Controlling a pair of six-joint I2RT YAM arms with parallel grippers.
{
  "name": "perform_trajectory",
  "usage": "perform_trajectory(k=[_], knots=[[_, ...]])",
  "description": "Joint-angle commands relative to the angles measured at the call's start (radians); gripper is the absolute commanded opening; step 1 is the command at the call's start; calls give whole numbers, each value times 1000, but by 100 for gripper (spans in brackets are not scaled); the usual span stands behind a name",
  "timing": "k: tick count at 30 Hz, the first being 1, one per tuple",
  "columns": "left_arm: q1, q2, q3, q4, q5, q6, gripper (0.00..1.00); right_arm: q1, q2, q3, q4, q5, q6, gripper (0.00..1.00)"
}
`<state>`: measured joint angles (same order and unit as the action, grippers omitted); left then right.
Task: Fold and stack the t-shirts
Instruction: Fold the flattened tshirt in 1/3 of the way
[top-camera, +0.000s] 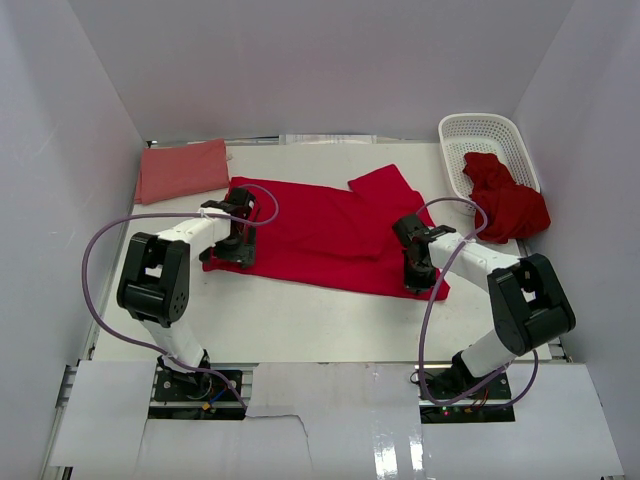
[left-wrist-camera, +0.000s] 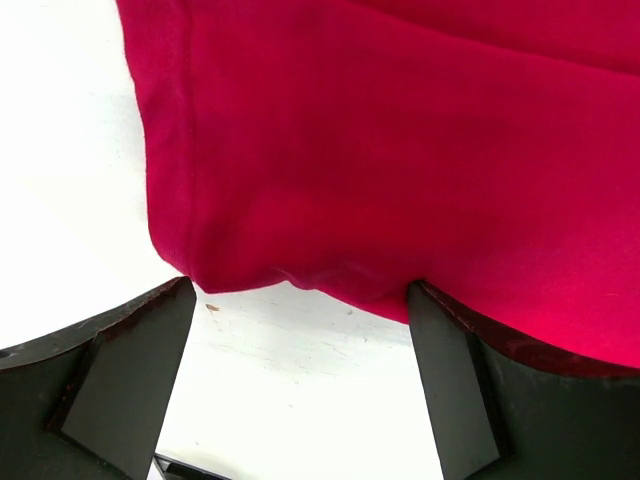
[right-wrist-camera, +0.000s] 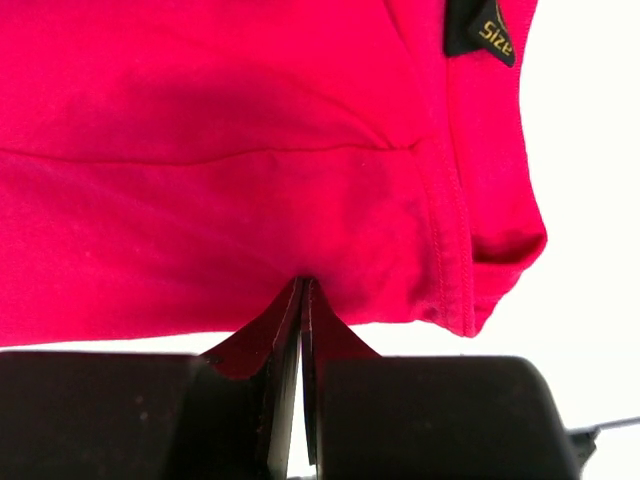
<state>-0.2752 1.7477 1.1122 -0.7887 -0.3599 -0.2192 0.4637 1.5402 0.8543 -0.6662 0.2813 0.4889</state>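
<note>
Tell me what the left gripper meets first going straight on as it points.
Probably the red t-shirt, its edge lying just ahead of the open left gripper; depth to the table is unclear.

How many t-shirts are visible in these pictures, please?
3. A salmon-pink folded t-shirt lies at the far left; a crimson red t-shirt is spread in the centre; a crumpled red t-shirt hangs over the white plastic lattice basket, which may hide more.

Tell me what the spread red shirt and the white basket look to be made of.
Red shirt: soft knit cloth, probably cotton jersey, matte; stitched hem and soft creases show. Basket: rigid plastic by the look, faintly glossy white; moulded lattice walls.
</note>
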Motion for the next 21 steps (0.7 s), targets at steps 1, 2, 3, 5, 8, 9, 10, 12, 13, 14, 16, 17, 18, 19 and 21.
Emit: perform_trajectory(k=[1,2,3,5,8,9,10,12,13,14,16,17,18,19,21], knots=[[7,1,-52,-72,-25,-13,98,1,-6,-31,-141,35,19,8],[7,-10,-54,-73,-25,-12,98,1,-8,-26,-147,36,22,8],[7,-17,-57,-73,-14,-11,98,1,-12,-20,-154,39,27,8],[7,-37,-67,-75,-2,-14,98,1,-25,-8,-165,44,30,8],[7,-57,-89,-78,15,-19,98,1,-31,-15,-177,42,33,8],[7,-62,-94,-78,19,-20,98,1,-31,-18,-179,44,33,9],[7,-66,-94,-78,33,-23,98,0,-28,-18,-182,54,34,10],[5,-79,-95,-78,47,-28,98,0,-22,-14,-184,68,36,11],[5,-83,-95,-78,62,-26,98,-2,-20,-6,-185,76,34,11],[2,-85,-95,-80,67,-26,98,-5,-23,11,-185,78,33,11],[1,-96,-97,-81,72,-32,98,-5,-35,40,-184,79,22,16],[-2,-100,-97,-83,75,-34,98,-5,-41,76,-181,73,11,18],[-4,-108,-95,-86,72,-35,98,-5,-55,95,-171,62,-5,25],[-2,-114,-94,-87,72,-37,98,-5,-61,115,-168,55,-15,27],[-4,-126,-91,-93,58,-42,98,-5,-81,161,-130,-12,-45,32]])
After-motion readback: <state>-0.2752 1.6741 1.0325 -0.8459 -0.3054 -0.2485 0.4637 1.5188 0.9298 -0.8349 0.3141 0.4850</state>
